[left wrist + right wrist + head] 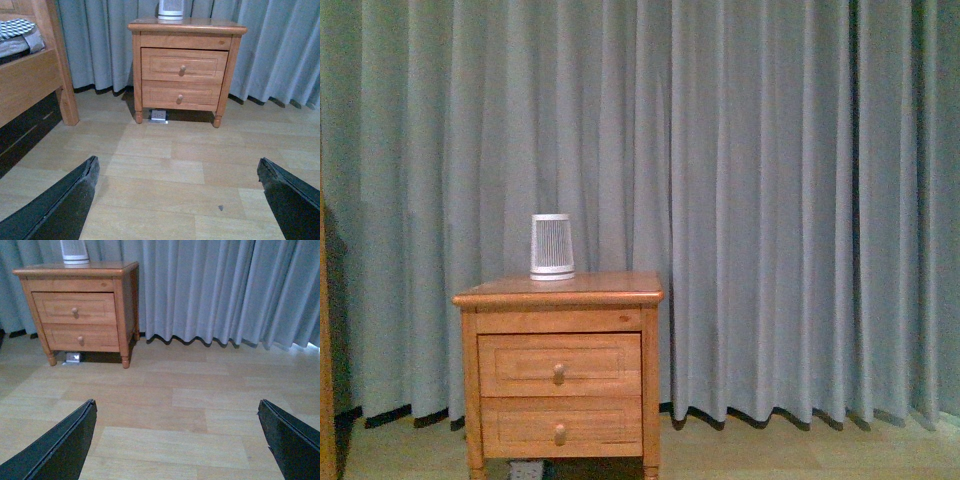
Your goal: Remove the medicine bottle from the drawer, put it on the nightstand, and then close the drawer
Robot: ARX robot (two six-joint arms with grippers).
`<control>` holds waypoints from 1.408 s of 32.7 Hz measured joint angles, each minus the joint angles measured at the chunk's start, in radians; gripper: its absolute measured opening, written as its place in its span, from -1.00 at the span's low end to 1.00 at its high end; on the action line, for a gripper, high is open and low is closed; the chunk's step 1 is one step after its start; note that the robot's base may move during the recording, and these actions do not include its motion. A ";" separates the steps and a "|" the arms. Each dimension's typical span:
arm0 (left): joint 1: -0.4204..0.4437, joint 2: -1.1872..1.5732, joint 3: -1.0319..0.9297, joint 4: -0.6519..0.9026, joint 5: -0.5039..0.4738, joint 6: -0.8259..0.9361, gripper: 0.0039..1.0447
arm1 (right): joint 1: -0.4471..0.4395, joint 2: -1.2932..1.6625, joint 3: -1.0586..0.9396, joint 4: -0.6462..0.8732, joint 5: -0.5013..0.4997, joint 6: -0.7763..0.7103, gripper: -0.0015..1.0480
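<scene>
The medicine bottle is hidden from every view; the drawer [560,365] is seen shut in the nightstand [610,288], placed at 7 o'clock in the front view against a grey curtain [780,200]. A white slatted cylinder [552,246] is stood on top. Bare wood floor [165,165] is spread before it. The left gripper [177,164] and right gripper [176,405] are held with jaws spread wide.

Of the robot's body, only the pincers are in view. The left pincer [177,161] appears as two black fingers [60,210] — flat, wedge-shaped blades that narrow to blunt tips, matte on the broad face, with a thin paler line along the inner edge. The right pincer [177,402] looks the same — its two dark, smooth-faced blades carry the same faint grey edging and squared-off ends.
</scene>
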 joint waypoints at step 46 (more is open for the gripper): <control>0.000 0.000 0.000 0.000 0.000 0.000 0.88 | 0.000 0.000 0.000 0.000 0.000 0.000 0.87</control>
